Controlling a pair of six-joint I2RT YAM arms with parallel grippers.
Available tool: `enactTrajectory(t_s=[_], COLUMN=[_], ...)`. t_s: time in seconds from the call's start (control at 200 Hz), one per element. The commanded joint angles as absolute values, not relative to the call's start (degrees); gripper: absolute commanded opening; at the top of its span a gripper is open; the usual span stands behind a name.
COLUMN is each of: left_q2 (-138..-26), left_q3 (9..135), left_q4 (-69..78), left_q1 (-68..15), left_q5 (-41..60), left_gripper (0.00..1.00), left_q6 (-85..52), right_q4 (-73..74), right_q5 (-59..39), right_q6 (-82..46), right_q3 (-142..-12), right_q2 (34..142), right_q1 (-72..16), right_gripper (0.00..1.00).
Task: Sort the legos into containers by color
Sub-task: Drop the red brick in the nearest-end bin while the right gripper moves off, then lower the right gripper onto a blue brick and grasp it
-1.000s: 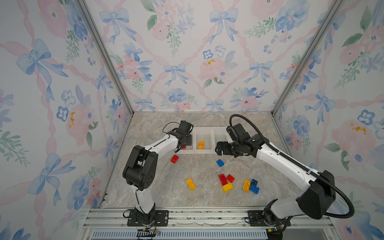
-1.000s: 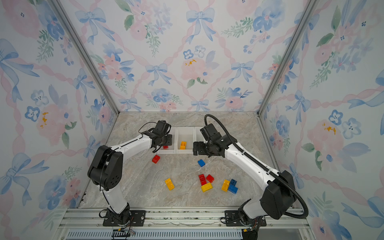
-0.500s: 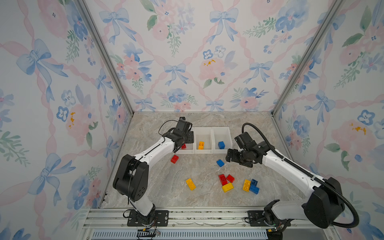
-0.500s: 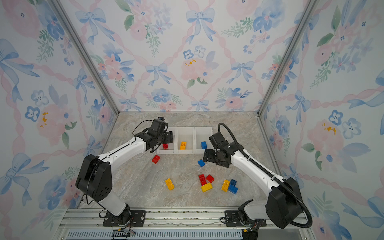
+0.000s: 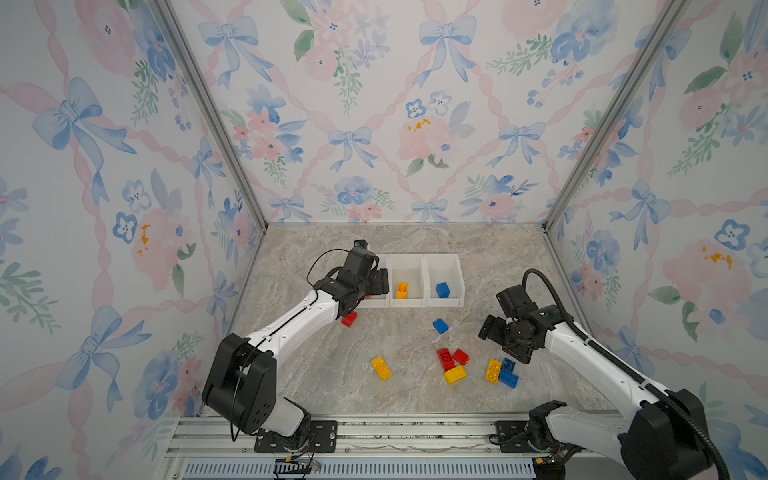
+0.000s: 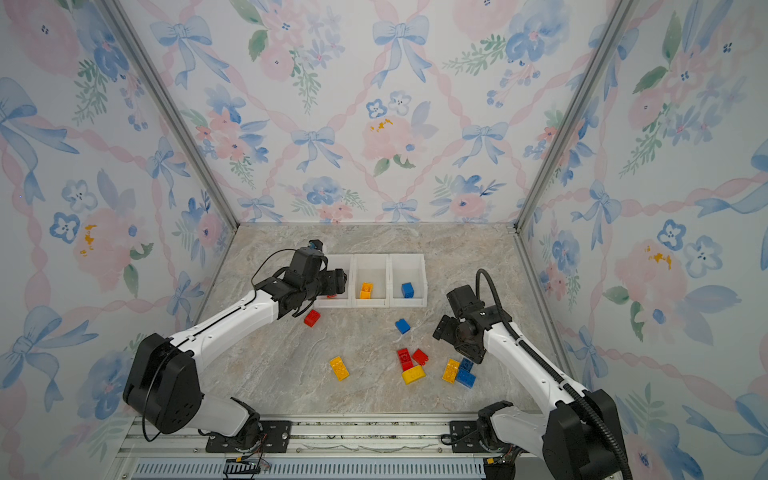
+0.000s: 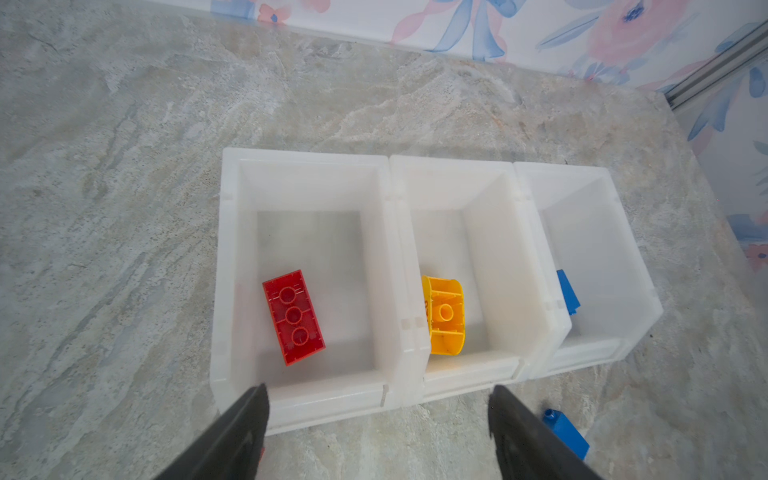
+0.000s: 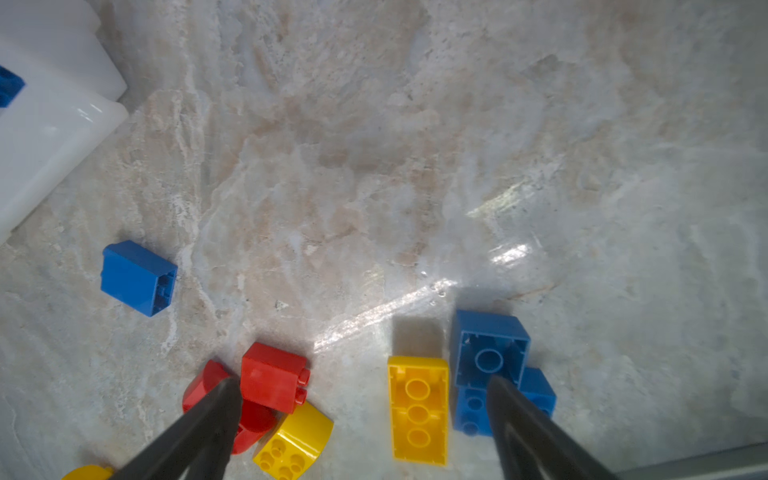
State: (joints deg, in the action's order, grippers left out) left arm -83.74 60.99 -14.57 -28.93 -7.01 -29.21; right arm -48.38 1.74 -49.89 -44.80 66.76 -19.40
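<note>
Left tool (image 7: 378,388) gapes beside red brick (image 7: 293,317) that top views mostly hide

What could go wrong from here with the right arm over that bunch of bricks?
The open right jaws are still above a yellow brick lying tight beside blue bricks, with red bricks close on the other side; closing could catch two colours or scatter them. The left arm hangs by a loose red brick near the bins; pulling back might knock it.
</note>
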Motion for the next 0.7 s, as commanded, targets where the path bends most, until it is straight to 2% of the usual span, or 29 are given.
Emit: enactTrajectory(t_s=[0.0, 0.695], left_q2=[-81.41, -77.86], left_q3=[59.41, 55.87], left_q4=[-13.19, -11.60], left_q1=[-29.27, -29.97], left_q5=[-5.94, -4.63], left_gripper=[0.86, 0.91], left_q6=[-30.92, -32.12], right_q4=[-52.45, -47.85], right_q5=[3.80, 4.92], right_q6=[-52.03, -52.08], right_q3=[-43.51, -35.32], right_q2=[65.67, 66.48], right_q1=[-18.01, -12.00], right_gripper=[0.94, 0.80])
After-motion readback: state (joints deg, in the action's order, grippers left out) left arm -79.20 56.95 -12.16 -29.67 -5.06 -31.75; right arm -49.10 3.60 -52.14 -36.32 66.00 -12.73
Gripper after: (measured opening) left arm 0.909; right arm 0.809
